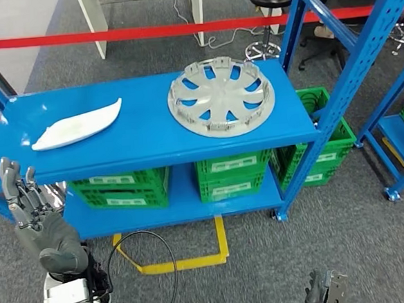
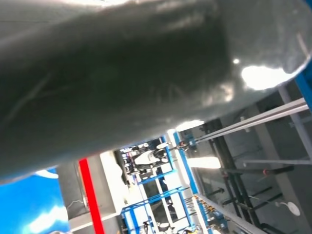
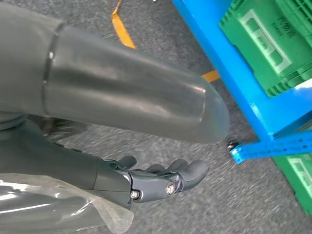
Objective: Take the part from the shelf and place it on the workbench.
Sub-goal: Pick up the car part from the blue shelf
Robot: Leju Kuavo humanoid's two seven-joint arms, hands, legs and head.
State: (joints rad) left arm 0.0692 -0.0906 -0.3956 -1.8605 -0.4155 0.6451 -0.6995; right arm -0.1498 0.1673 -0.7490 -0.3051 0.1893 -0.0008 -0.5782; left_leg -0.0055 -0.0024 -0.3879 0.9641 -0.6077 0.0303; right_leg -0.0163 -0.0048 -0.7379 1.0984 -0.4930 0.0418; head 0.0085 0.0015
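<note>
Two parts lie on the top board of the blue shelf [image 1: 136, 139]: a long white curved trim piece [image 1: 77, 125] at the left and a round silver wheel cover [image 1: 221, 97] at the right. My left hand [image 1: 40, 222] is raised below and in front of the shelf's left end, fingers spread upward, holding nothing. My right hand [image 1: 325, 292] hangs low at the bottom edge, over the carpet. In the right wrist view the right hand [image 3: 162, 178] has its fingers stretched out over the grey floor, empty. The left wrist view is mostly covered by the grey thumb [image 2: 128, 73].
Green crates [image 1: 233, 176] fill the shelf's lower board, with another green crate [image 1: 321, 136] at the right end. Blue rack posts [image 1: 341, 79] rise at the right. Yellow floor tape [image 1: 187, 263] and a black cable [image 1: 161, 265] lie before the shelf. A red barrier tape [image 1: 128, 34] runs behind.
</note>
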